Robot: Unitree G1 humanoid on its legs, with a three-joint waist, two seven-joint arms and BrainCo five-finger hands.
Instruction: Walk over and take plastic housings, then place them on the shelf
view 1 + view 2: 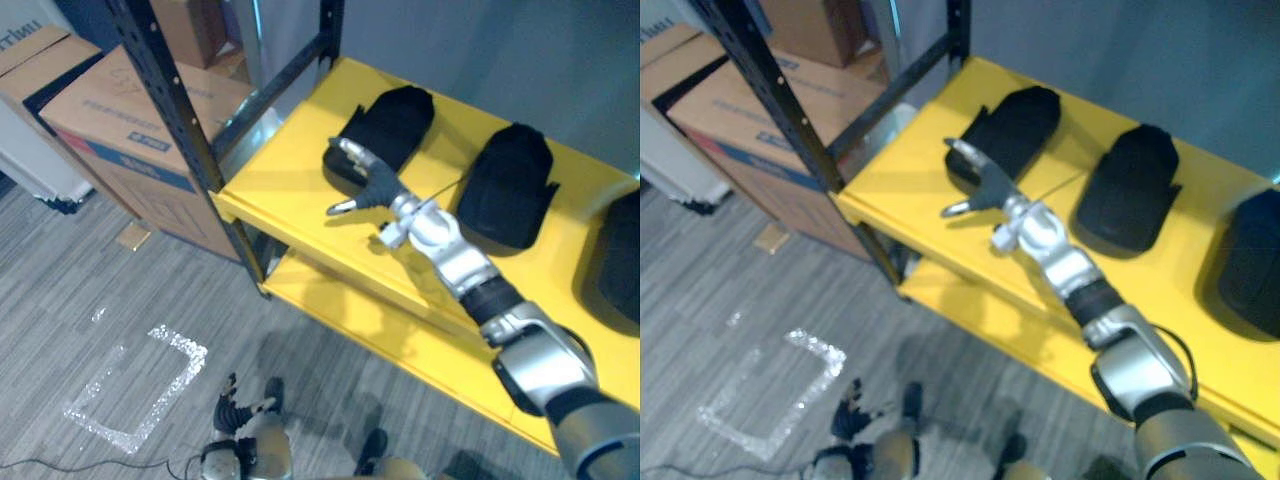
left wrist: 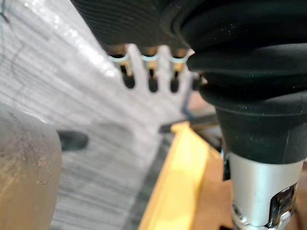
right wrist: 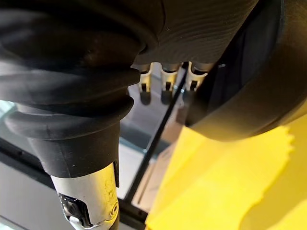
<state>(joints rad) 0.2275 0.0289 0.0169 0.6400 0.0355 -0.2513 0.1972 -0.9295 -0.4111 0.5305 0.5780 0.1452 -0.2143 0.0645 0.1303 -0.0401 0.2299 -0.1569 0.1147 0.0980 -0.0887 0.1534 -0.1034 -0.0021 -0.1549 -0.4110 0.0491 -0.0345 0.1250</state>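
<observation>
The right hand [image 1: 368,180] rests on the near end of the leftmost black plastic housing [image 1: 395,120] on the yellow shelf [image 1: 290,180], fingers loose and thumb splayed, not clamped. Two more housings [image 1: 510,185] lie alongside. These look like light, stiff, smooth shells, best pinched across the narrow sides. The left hand [image 1: 236,408] hangs low, fingers relaxed.

This looks like a storeroom or warehouse corner. A steel rack has black uprights [image 1: 175,95] and a yellow shelf [image 1: 290,190] with black plastic housings [image 1: 505,185] laid in a row. Big cardboard boxes [image 1: 130,120] stand beside it on a grey floor [image 1: 80,300] marked with a taped square [image 1: 140,390].
</observation>
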